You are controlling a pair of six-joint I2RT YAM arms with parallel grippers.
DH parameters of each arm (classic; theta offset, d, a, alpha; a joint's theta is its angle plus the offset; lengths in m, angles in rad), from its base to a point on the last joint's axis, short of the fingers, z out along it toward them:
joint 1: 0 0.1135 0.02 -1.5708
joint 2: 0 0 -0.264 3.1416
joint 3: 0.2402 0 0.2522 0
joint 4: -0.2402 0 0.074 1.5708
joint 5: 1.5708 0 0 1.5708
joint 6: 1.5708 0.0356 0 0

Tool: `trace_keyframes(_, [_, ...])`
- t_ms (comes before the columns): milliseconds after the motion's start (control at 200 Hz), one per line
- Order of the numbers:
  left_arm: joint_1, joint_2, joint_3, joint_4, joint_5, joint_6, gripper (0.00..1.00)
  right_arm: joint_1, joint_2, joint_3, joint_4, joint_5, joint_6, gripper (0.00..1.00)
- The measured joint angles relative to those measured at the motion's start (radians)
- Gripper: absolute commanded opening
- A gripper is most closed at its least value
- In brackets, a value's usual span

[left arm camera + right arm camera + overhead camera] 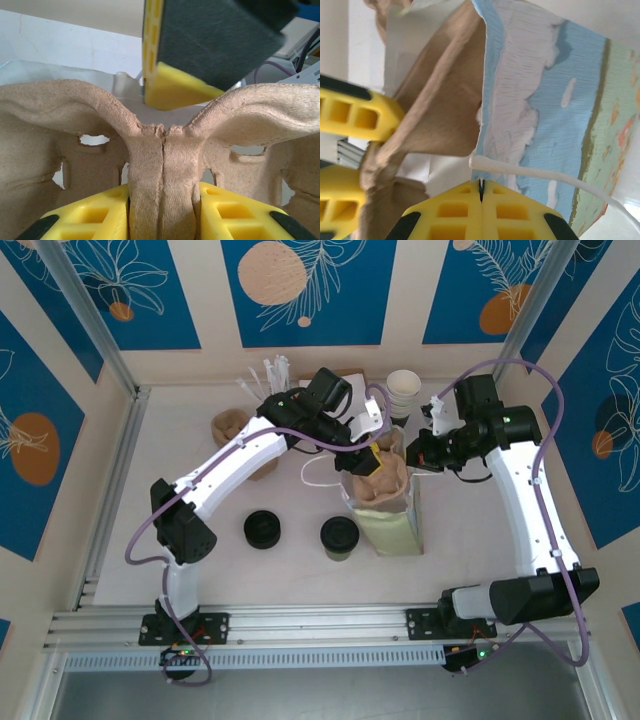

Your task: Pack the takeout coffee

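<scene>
The takeout coffee point(339, 536), a black-lidded cup with pale green sides, stands on the table left of the paper bag point(392, 525). My left gripper point(372, 462) is part open around the middle ridge of a brown pulp cup carrier point(164, 165) that sits in the bag's mouth. In the left wrist view, the left gripper point(164, 197) has its yellow fingers on either side of that ridge. My right gripper point(420, 455) is shut on the bag's rim. In the right wrist view, the right gripper point(481, 186) pinches the rim just under the white handle point(535, 172).
A second round black-lidded item point(263, 528) stands left of the coffee. A stack of white cups point(403, 388) is at the back, with white sticks point(265, 380) and another pulp carrier point(235, 430) at the back left. Walls close in the table.
</scene>
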Motion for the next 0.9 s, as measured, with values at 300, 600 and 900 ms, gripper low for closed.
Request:
trace_keyframes(300, [0.0,0.027,0.0,0.029,0.01,-0.003,0.32,-0.007,0.062,0.027,0.015,0.086,0.011,0.32])
trace_keyframes(600, [0.0,0.097,0.057,0.032,0.001,-0.011,0.32,-0.013,0.07,0.123,0.019,0.137,0.038,0.46])
trace_keyframes(900, [0.0,0.119,0.091,0.061,-0.017,-0.055,0.32,-0.022,0.064,0.112,-0.001,0.206,0.051,0.46])
